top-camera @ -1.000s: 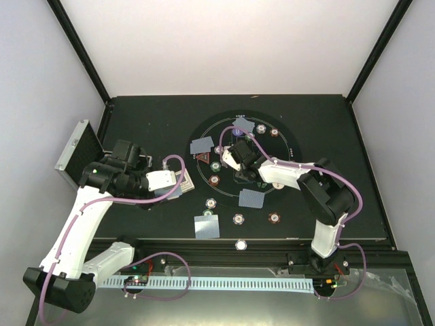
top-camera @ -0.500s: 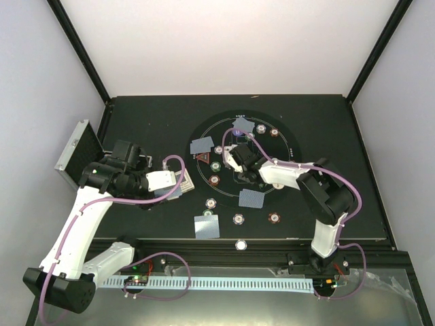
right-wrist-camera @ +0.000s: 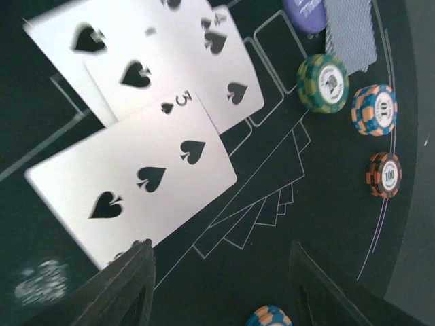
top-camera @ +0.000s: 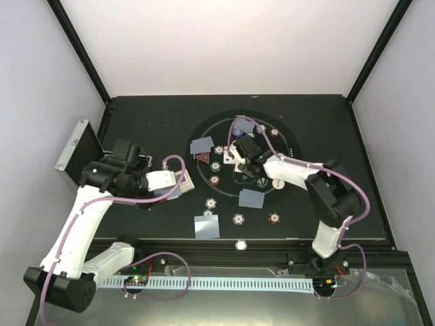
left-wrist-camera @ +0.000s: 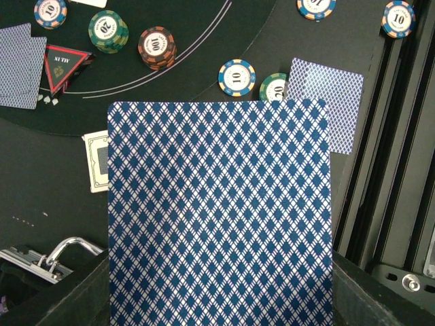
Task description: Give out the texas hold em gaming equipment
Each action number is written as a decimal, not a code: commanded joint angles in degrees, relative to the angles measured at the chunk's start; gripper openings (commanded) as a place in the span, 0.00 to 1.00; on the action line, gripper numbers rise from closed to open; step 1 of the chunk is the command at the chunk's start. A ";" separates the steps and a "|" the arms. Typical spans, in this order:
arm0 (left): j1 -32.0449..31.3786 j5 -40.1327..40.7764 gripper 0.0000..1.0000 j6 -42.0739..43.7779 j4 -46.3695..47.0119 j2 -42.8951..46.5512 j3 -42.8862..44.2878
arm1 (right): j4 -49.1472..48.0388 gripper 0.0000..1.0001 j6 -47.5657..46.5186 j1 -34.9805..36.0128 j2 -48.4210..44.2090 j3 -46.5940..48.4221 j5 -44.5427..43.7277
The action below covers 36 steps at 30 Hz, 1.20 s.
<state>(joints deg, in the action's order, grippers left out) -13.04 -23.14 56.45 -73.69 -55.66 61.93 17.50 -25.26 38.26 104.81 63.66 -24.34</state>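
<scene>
Far left, at the worktop [top-camera: 136,115] edge: ribbed silver case [top-camera: 71,155]. Next, part open and pinching a blue-backed card [left-wrist-camera: 219,210] upright before the lens: left claw [top-camera: 178,182]. Further right, on and around the round mat [top-camera: 289,136]: striped chips [left-wrist-camera: 157,47], red triangle marker [left-wrist-camera: 64,64], face-down cards [top-camera: 206,226]. Hovering spread over face-up spades [right-wrist-camera: 136,183], gripping nothing: right claw [right-wrist-camera: 221,288].

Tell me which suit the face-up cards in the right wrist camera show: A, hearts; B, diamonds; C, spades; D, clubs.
C: the three of spades lies face up with black spade pips, and the other face-up cards next to it carry spade pips too.
</scene>
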 commanded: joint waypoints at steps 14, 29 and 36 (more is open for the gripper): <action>0.81 -1.25 0.02 1.25 -1.54 -1.39 3.33 | 3.14 0.56 13.94 2.72 -2.92 -4.81 8.35; 1.61 -1.21 0.02 2.02 -2.07 -1.11 3.29 | 2.70 0.56 12.36 0.05 4.48 -0.92 1.80; 1.96 -1.36 0.02 2.35 -2.06 -1.36 3.28 | 2.89 0.56 10.88 -2.17 7.05 2.74 0.83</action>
<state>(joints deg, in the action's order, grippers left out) -11.57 -23.18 57.45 -74.19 -56.77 62.67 19.99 -13.19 38.04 108.75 64.88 -20.53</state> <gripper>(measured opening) 0.669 0.561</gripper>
